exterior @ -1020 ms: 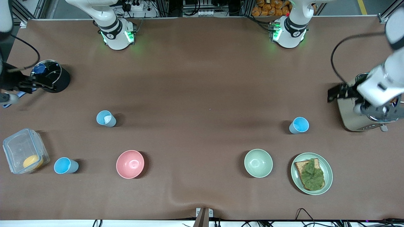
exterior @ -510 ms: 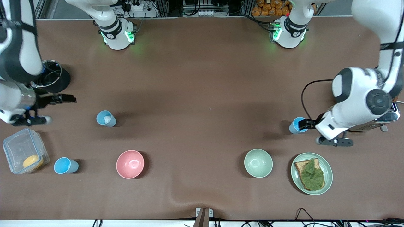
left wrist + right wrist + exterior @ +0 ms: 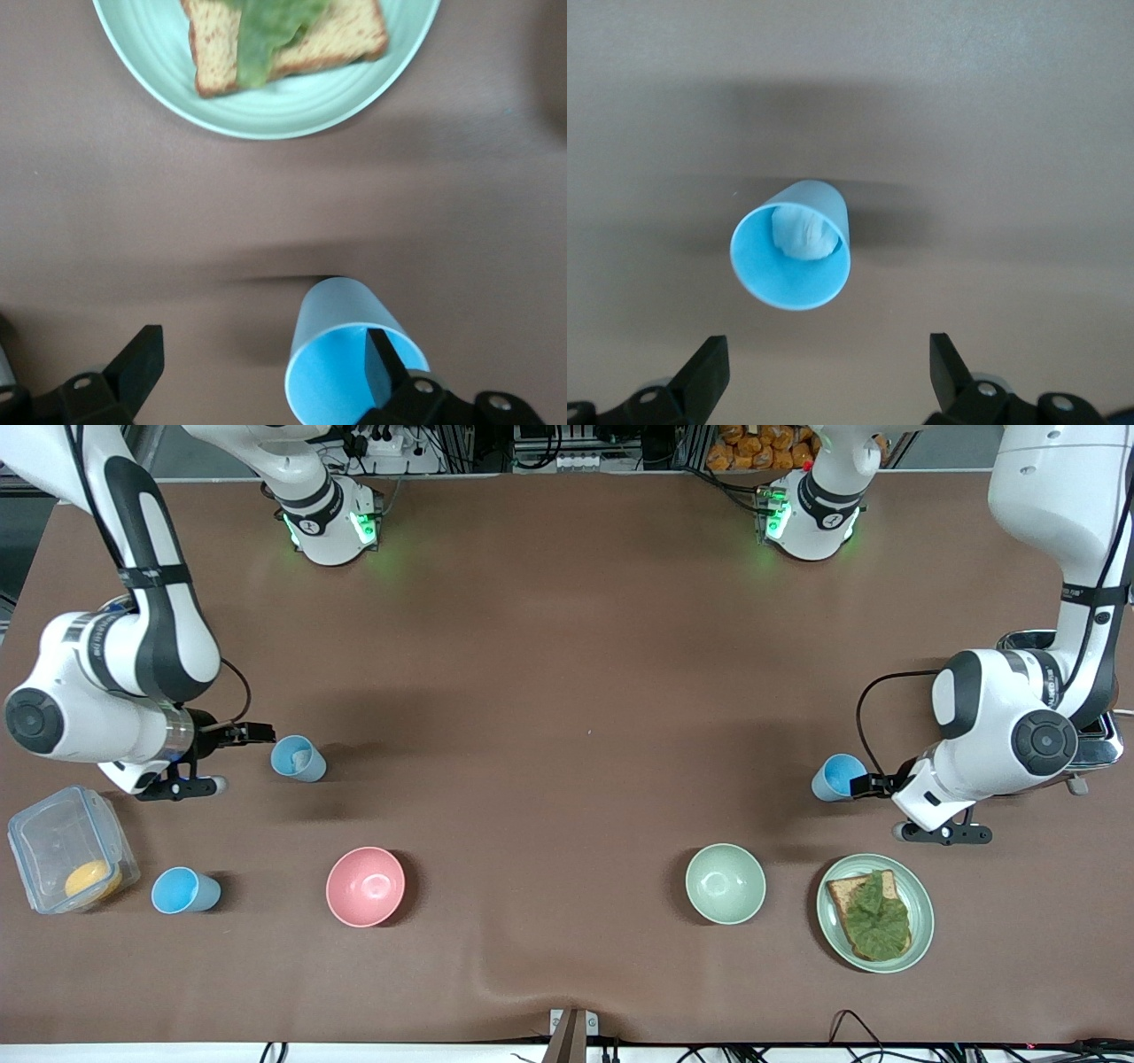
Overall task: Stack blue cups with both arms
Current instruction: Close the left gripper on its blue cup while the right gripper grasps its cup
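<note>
— Three small light-blue plastic cups: one with a white wad inside, one near the left arm's edge, one toward the right arm's front corner of the surface.

— Grippers?

— Right gripper beside the wad cup, fingers spread. Left gripper at the second cup, fingers spread, both still above it.
</note>
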### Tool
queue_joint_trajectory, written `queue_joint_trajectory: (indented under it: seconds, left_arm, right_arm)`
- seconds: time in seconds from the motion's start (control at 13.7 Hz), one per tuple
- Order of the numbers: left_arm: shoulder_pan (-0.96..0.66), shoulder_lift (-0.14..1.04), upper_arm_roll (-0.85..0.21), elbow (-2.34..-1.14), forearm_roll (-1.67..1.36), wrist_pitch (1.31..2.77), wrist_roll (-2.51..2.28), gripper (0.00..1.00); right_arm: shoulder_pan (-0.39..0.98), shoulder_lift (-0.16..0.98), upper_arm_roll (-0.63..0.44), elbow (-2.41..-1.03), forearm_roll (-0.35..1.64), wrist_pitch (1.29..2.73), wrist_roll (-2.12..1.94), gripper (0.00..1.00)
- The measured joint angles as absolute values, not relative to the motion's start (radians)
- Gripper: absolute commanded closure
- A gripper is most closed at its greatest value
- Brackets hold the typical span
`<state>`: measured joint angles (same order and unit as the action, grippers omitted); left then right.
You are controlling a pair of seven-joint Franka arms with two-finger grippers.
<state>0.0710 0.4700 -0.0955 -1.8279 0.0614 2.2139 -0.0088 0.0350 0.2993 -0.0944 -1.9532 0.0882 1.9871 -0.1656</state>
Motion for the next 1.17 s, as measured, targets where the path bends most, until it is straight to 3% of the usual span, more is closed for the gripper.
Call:
queue_joint_trajectory:
  seconds: [0.44,0.51,0.58,0.66,0.73,0.87,0.95,1.17]
  left_arm:
    - [0.071,0.484,-0.098,-1.923,0.061,2.245,-0.009,0.00]
    - [0.071,0.484,-0.098,-1.933,0.061,2.245,-0.009,0.00]
    - [0.071,0.484,-0.098,-1.940,0.061,2.246,-0.009,0.31]
    - [0.071,0.483,-0.098,-1.944,0.061,2.248,-0.009,0.97]
    - [0.071,0.483,-0.098,-1.945,0.061,2.251,-0.017,1.00]
    - [0.071,0.483,-0.100,-1.945,0.061,2.265,-0.049,1.00]
    - [0.071,0.483,-0.100,-1.945,0.061,2.275,-0.055,1.00]
    - [0.071,0.483,-0.101,-1.945,0.061,2.291,-0.060,1.00]
  right_arm:
    - [0.034,0.351,-0.098,-2.077,0.092,2.233,-0.166,0.00]
    - [0.034,0.375,-0.098,-2.079,0.093,2.259,-0.166,0.13]
    - [0.035,0.394,-0.098,-2.079,0.093,2.271,-0.166,0.44]
    - [0.035,0.405,-0.096,-2.078,0.093,2.273,-0.166,0.66]
    - [0.036,0.407,-0.095,-2.078,0.093,2.273,-0.166,0.80]
    - [0.040,0.406,-0.095,-2.071,0.094,2.260,-0.164,0.96]
    - [0.043,0.406,-0.095,-2.065,0.094,2.245,-0.164,1.00]
    - [0.048,0.406,-0.095,-2.047,0.094,2.217,-0.163,1.00]
